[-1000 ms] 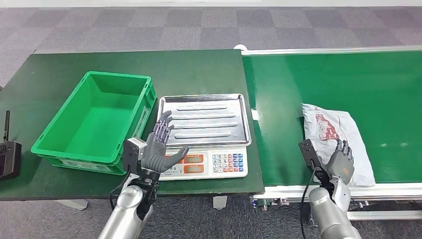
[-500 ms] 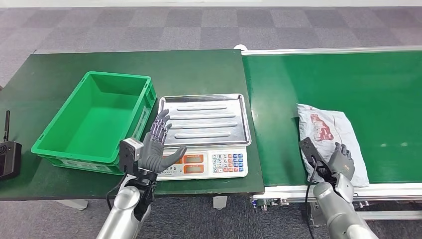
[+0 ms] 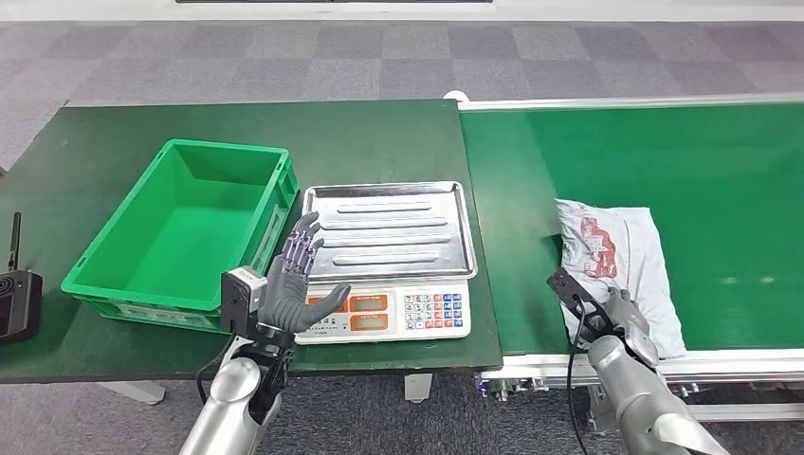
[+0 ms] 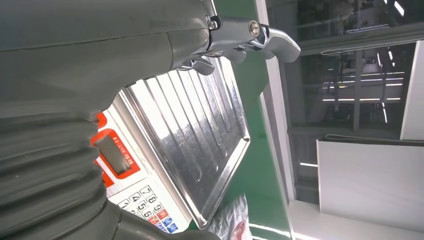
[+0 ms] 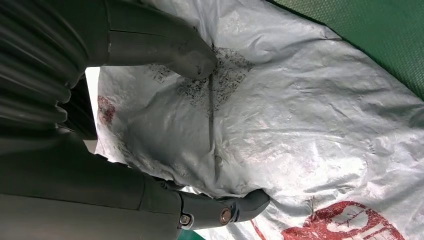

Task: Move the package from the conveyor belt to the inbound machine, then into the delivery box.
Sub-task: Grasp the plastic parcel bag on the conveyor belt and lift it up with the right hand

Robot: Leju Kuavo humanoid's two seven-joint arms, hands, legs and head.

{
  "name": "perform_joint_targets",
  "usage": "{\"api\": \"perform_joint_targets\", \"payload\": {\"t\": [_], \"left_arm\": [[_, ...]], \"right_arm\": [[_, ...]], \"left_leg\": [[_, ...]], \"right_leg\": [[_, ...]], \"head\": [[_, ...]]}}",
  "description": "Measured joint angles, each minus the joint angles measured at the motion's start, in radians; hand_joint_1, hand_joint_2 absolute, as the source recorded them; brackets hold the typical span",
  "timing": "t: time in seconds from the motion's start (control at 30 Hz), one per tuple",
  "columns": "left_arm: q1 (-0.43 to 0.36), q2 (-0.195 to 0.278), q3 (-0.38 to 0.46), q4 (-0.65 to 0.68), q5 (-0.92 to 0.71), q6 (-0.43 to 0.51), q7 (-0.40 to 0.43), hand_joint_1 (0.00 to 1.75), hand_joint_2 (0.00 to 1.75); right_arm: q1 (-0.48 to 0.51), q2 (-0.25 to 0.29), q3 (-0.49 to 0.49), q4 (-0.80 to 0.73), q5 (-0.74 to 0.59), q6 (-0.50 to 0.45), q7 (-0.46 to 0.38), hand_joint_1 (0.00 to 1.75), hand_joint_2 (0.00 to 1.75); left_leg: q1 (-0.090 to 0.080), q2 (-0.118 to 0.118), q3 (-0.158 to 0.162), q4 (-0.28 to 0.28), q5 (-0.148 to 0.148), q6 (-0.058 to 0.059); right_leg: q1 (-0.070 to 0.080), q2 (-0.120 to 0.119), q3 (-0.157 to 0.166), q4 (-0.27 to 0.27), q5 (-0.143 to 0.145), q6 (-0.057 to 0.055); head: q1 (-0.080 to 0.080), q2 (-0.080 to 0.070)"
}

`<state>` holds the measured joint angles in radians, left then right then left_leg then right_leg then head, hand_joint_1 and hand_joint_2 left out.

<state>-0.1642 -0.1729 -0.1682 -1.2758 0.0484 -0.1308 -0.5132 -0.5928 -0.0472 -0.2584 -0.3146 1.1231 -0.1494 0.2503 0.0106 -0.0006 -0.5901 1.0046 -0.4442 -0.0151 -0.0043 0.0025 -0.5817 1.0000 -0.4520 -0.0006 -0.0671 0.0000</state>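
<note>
One right robot hand [image 5: 165,125] pressing on package [image 5: 300,125], wrist view.

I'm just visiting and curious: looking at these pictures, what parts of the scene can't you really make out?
- Scale readouts: too small to read in the head view; the left hand covers its left end.
- Package near edge: hidden under the right hand in the head view; its print is blurred.
- Black device: cut by the head view's left edge.
</note>
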Motion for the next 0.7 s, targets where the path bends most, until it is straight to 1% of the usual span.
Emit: {"api": "perform_joint_targets", "payload": {"t": [0.2,0.23,0.33,0.37,0.53,0.7], "left_arm": [[0.006,0.003,0.000,-0.013,-0.001,0.000,0.002,0.00,1.75],[0.007,0.004,0.000,-0.015,-0.002,0.000,0.004,0.00,1.75],[0.012,0.004,0.000,-0.027,-0.015,0.002,0.015,0.00,1.75],[0.015,0.004,0.001,-0.033,-0.020,0.003,0.020,0.00,1.75],[0.023,0.004,0.010,-0.054,-0.038,0.006,0.037,0.00,1.75],[0.023,0.004,0.021,-0.056,-0.054,0.006,0.042,0.00,1.75]], "right_arm": [[-0.001,0.007,0.003,0.000,-0.004,0.010,0.002,0.00,1.75],[-0.002,0.009,0.003,0.000,-0.007,0.012,0.001,0.23,1.75],[-0.003,0.015,0.002,0.000,-0.022,0.015,-0.017,1.54,1.75],[-0.003,0.017,0.001,0.000,-0.029,0.014,-0.032,1.75,1.75],[-0.011,0.034,-0.013,0.000,-0.067,-0.007,-0.138,1.75,1.75],[-0.021,0.066,-0.019,0.000,-0.088,-0.063,-0.231,1.75,1.75]], "left_leg": [[0.000,0.000,0.004,0.000,0.000,0.000],[0.000,0.000,0.005,0.000,0.000,0.000],[0.000,0.001,0.006,0.000,0.000,0.000],[0.000,0.002,0.006,0.000,0.000,0.000],[0.000,0.007,0.007,0.000,-0.002,0.000],[0.001,0.009,0.008,0.000,-0.001,-0.001]], "right_leg": [[0.000,0.000,0.004,0.000,0.000,0.000],[0.000,0.000,0.005,0.000,0.000,0.000],[0.000,0.001,0.006,-0.001,0.000,0.000],[0.000,0.001,0.007,-0.001,0.000,0.000],[0.000,0.006,0.007,-0.001,0.001,0.000],[0.000,0.008,0.005,-0.001,0.003,-0.001]], "head": [[0.000,0.000],[0.000,0.000],[0.000,0.000],[0.000,0.000],[0.000,0.000],[0.000,0.000]]}}
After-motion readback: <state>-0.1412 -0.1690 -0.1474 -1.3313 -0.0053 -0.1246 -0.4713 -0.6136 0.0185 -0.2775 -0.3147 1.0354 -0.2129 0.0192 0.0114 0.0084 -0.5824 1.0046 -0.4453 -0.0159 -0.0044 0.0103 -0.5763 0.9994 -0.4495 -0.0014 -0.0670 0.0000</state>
